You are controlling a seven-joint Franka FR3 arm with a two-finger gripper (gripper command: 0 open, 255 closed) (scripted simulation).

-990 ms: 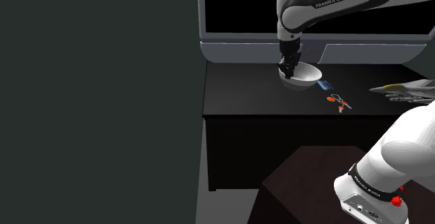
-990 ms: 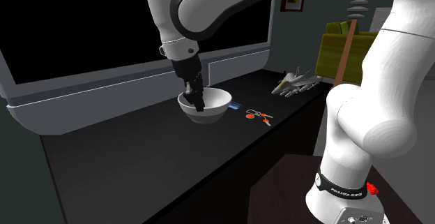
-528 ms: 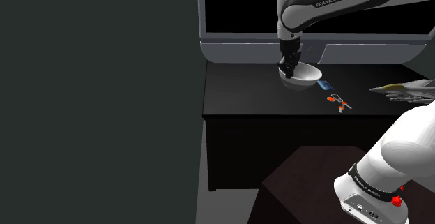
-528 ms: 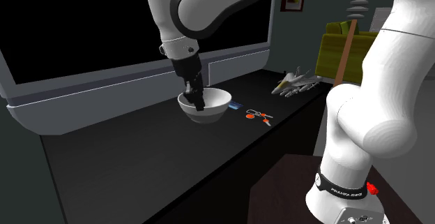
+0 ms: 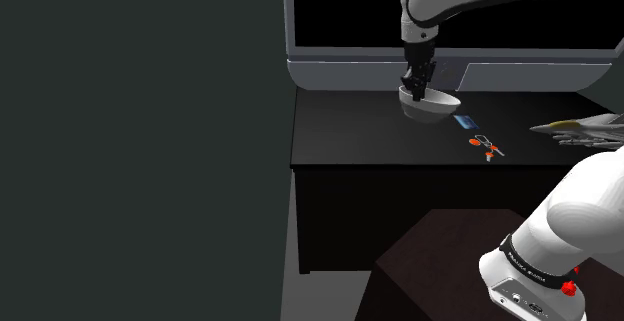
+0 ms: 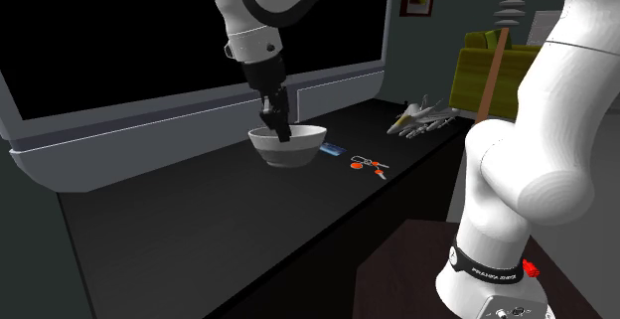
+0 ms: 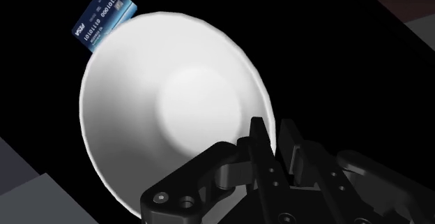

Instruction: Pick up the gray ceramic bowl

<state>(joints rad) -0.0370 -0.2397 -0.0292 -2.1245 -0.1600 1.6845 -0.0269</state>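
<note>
A pale grey-white bowl (image 5: 431, 106) (image 6: 291, 146) (image 7: 167, 111) hangs a little above the black tabletop (image 5: 380, 139) (image 6: 199, 228), lifted clear of it. My black gripper (image 5: 413, 88) (image 6: 275, 128) (image 7: 273, 137) is shut on the bowl's rim, one finger inside the bowl and one outside. The bowl stays nearly level, open side up.
A blue card (image 5: 463, 122) (image 6: 333, 152) (image 7: 103, 15) lies on the table beside the bowl. Small orange-and-white bits (image 5: 484, 147) (image 6: 366, 164) and a toy jet (image 5: 580, 129) (image 6: 422, 116) lie further along. A grey ledge (image 5: 340, 73) under a black area backs the table.
The gripper has risen with the bowl held by its rim, so the bowl now hangs higher above the table. The card and other items have not moved.
</note>
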